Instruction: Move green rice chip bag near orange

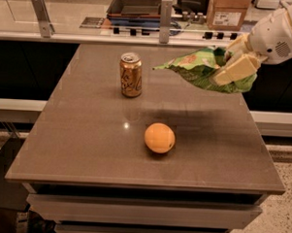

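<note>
The green rice chip bag [196, 67] hangs in the air above the table's far right part, held flat with its left tip pointing toward the can. My gripper [232, 64] comes in from the upper right and is shut on the green rice chip bag at its right end. The orange [159, 137] rests on the brown table [86, 140] near the middle, below and to the left of the bag. The bag's shadow falls on the table just behind the orange.
A gold-orange drink can [131, 74] stands upright at the table's back left of centre. Behind the table runs a counter with a glass rail, a dark tray [136, 6] and a cardboard box [228, 12]. The table's front edge has drawers below.
</note>
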Tool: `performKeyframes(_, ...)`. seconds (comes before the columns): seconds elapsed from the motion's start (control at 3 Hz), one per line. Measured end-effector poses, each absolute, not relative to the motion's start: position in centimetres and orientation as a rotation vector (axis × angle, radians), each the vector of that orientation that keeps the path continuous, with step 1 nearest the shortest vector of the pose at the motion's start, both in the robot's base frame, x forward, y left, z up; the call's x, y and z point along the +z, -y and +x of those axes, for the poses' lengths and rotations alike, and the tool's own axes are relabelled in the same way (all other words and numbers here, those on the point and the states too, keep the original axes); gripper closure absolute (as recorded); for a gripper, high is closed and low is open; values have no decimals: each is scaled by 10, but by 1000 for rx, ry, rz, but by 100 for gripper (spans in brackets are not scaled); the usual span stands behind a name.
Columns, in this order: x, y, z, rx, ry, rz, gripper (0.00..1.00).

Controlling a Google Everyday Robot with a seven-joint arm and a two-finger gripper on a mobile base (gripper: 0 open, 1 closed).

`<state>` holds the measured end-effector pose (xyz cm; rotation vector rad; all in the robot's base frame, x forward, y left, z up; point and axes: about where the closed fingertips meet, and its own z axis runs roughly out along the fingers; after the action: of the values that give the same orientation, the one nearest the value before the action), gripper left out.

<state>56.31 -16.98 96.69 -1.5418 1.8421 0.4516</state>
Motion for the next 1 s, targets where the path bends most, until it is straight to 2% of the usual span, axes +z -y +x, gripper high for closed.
performKeyframes(1.0,929,109,508,569,-1829,-1551,100)
